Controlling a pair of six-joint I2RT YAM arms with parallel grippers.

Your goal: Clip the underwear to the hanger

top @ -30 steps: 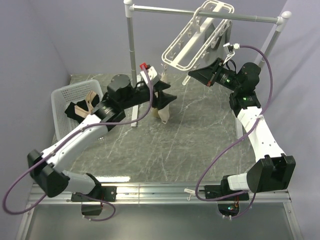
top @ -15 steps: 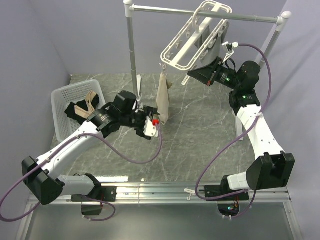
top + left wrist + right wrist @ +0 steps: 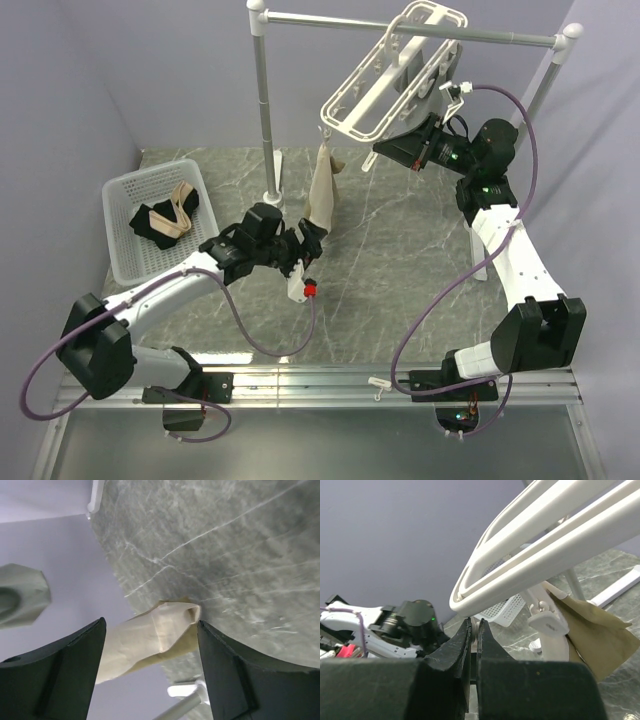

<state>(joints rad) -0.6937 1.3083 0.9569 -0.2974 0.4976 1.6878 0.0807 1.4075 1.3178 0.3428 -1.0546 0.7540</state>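
The underwear (image 3: 322,195) is hanging by one corner from a clip (image 3: 547,621) at the low end of the hanger (image 3: 385,80), drooping in a narrow tan fold toward the table (image 3: 420,280). The hanger is tilting steeply from the rail (image 3: 330,19).

I am working over grey marbled stone, with pale lilac walls around it. A white basket (image 3: 150,174) of black and beige cloths (image 3: 165,220) is sitting at the left.

The overhead view is giving me both arms. Only the left wrist view is showing the underwear's folded tip between the widely spread fingers of the left gripper (image 3: 308,238), touching neither. Only the right wrist view is showing the right gripper (image 3: 383,152) with its fingers pressed almost together. Their tips are sitting right under the hanger's rounded end, and I cannot tell whether they are pinching it.
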